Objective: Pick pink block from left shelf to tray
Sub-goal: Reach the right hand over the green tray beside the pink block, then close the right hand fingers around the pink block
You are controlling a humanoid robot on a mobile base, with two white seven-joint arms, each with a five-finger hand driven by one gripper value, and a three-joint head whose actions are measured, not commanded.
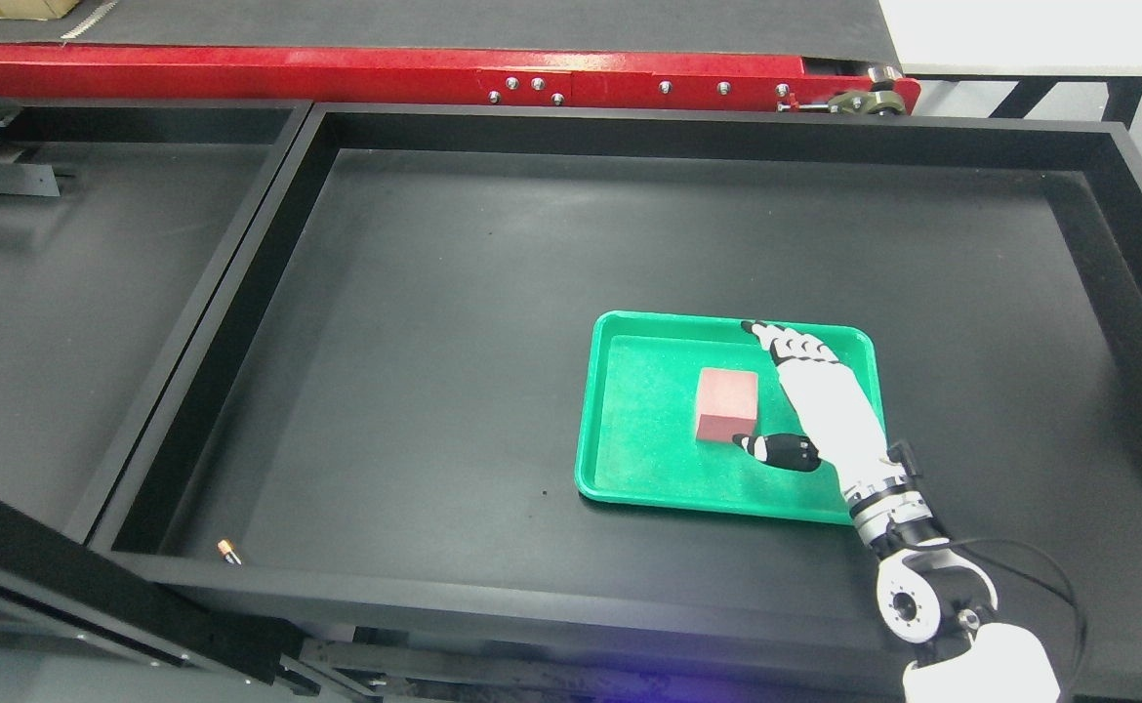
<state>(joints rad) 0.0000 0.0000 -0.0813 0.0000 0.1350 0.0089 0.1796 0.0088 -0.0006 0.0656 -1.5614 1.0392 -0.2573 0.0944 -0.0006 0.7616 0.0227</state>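
Pink block (727, 404) lies flat inside the green tray (630, 478), near its middle. Right hand (810, 400) is over the tray just right of the block, fingers spread and gripping nothing. I judge the placing is done; only pulling the arm away remains.

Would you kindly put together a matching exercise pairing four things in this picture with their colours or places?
Things:
1. pink block
2. tray
3. right robot hand
4. rail

Descriptions:
A. red, along the far edge
B. green, inside the large black bin
C. open, above the tray's right side
D. resting in the tray

Pairs: 1-D, 2-B, 3-C, 4-A
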